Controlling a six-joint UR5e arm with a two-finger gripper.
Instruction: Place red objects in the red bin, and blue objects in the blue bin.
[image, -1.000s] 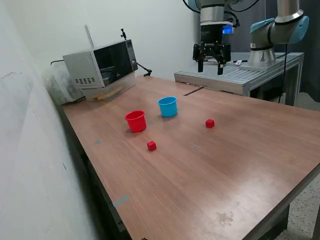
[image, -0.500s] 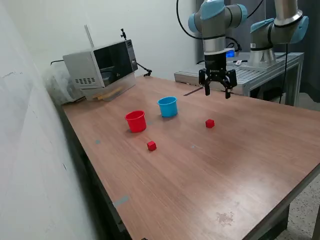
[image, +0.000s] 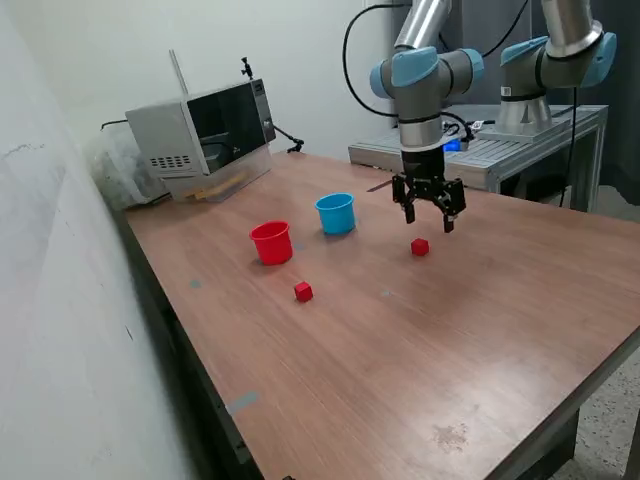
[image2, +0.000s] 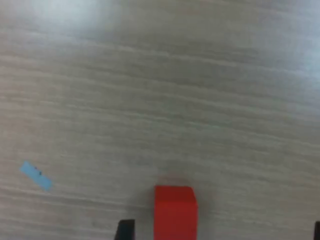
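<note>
Red, round and tapered, the small plastic cup with a rimmed top (image: 271, 242) stands upright on the wood-grain surface (image: 480, 330), mouth up; its inside is not visible from this angle. Just beside it, toward the arm's fingers (image: 428, 214), stands the light-blue plastic cup of the same shape (image: 336, 213), also upright, and what it holds cannot be told either.

The two black fingers hang apart, pointing down, gripping nothing. They hover above the surface, and a small solid red cube (image: 420, 246) sits on the wood just below and in front of them, not touching them. In the wrist view this cube (image2: 175, 212) lies close to one dark fingertip (image2: 125, 229) and well apart from the other at the picture's edge, so it is off-centre in the gap. The cube has no long axis; its edges run roughly square to the line between the fingers.

A second small solid red cube (image: 303, 291) rests on the surface well away from the fingers, beyond the red cup's side. A small pale-blue mark (image2: 36, 175) shows on the wood in the wrist view.
</note>
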